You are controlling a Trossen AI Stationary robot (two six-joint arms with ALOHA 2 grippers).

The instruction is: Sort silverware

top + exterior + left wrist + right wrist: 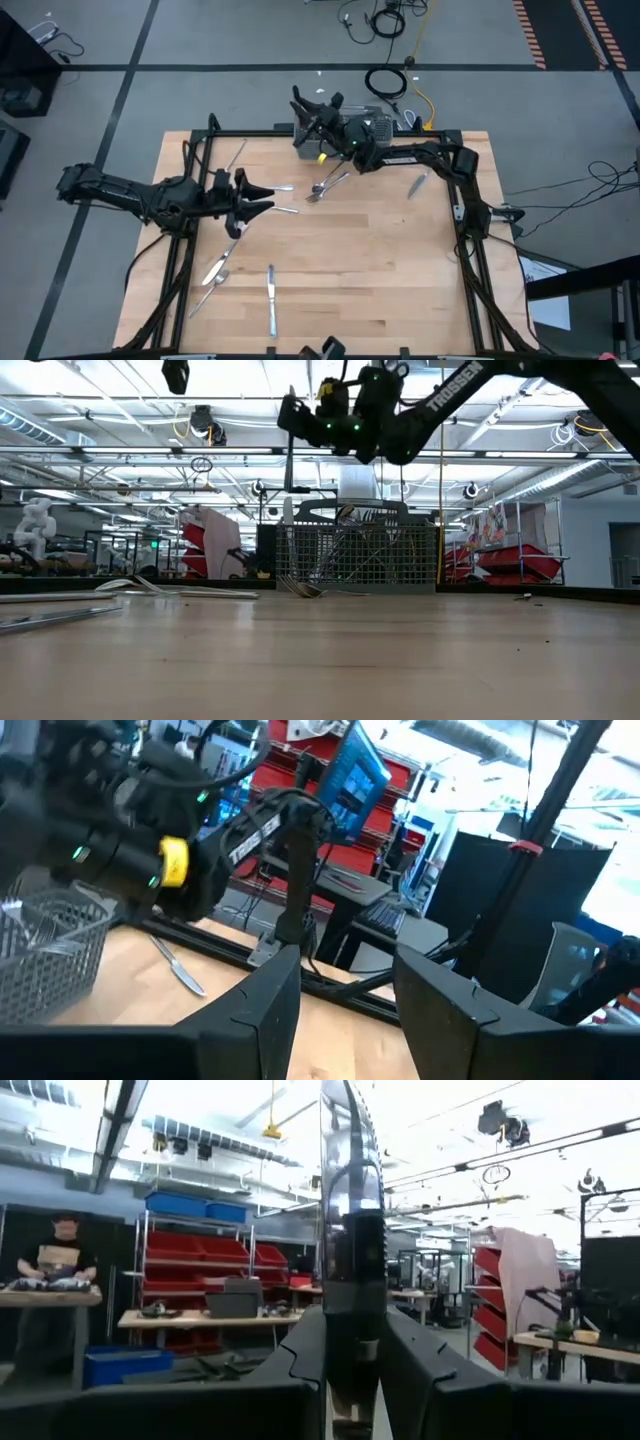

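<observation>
On the wooden table [380,290], going from the left edge across, the left gripper [262,197] hangs over the left-middle of the board with its two fingers [262,1010] spread apart and nothing between them. Around it lies loose silverware: one piece [237,155] slanting near the far-left corner, one short piece [284,210] just beside the fingertips, and one more [238,228] partly under the gripper. Nearer the front there are two pieces [214,272] lying close together at a slant, and one table knife [271,298] lying lengthwise by itself. That makes six separate pieces on the left half.

In the middle, two or three utensils [325,186] overlap in a small heap; their exact number cannot be told.

At the far edge the right gripper [305,112] is raised above the grey wire-mesh basket [357,552], where several handles stand upright. Its fingers are clamped on one shiny utensil [350,1160] held upright; whether it is a knife or a spoon cannot be told.

To the right, one knife [417,184] lies alone beside the right arm.
</observation>
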